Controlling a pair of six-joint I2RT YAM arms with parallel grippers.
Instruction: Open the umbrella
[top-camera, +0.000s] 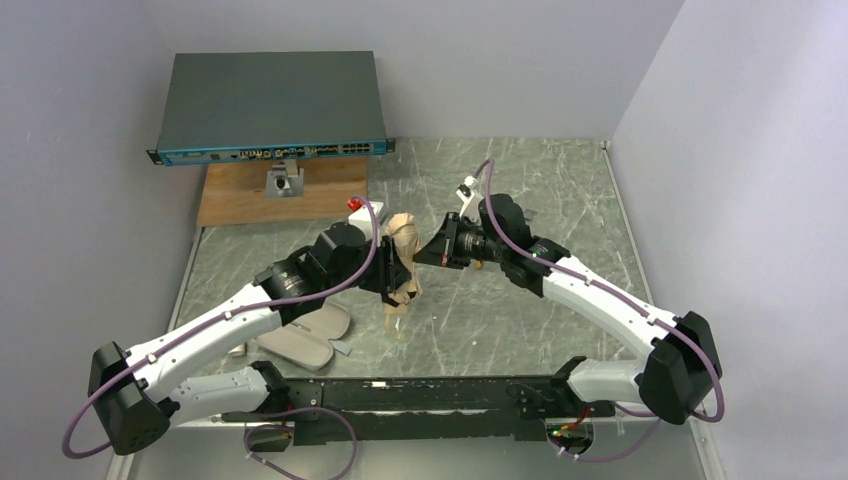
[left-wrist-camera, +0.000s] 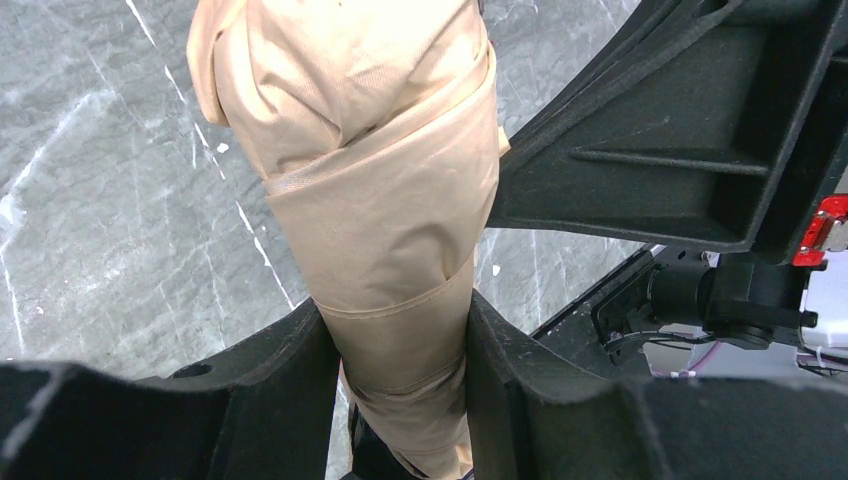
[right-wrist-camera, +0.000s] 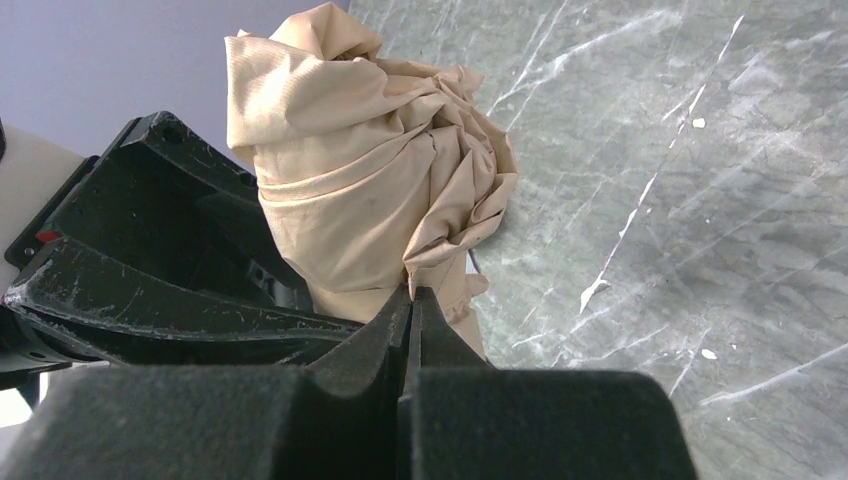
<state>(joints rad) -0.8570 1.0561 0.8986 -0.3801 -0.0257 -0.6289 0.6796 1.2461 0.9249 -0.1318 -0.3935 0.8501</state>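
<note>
Umbrella (top-camera: 403, 262): folded, tan canopy bunched and wrapped. It sits over the middle of the marble table (top-camera: 560, 200), crumpled top toward the far side and cream handle (top-camera: 393, 318) toward the arms. Whether the handle touches the table cannot be told.
Left gripper (left-wrist-camera: 400, 340): part-open jaws clamped on the wrapped canopy, one finger (left-wrist-camera: 290, 370) on each side of the bundle.
Right gripper (right-wrist-camera: 410, 300): jaws pressed fully together, tips against a hanging fold at the canopy's right side. Whether any fabric is nipped between them cannot be told.
Greyish-beige glasses case: open on the table, under the left forearm, apart from the umbrella.
Far left: a network switch (top-camera: 270, 105) above a wooden board (top-camera: 240, 195).
</note>
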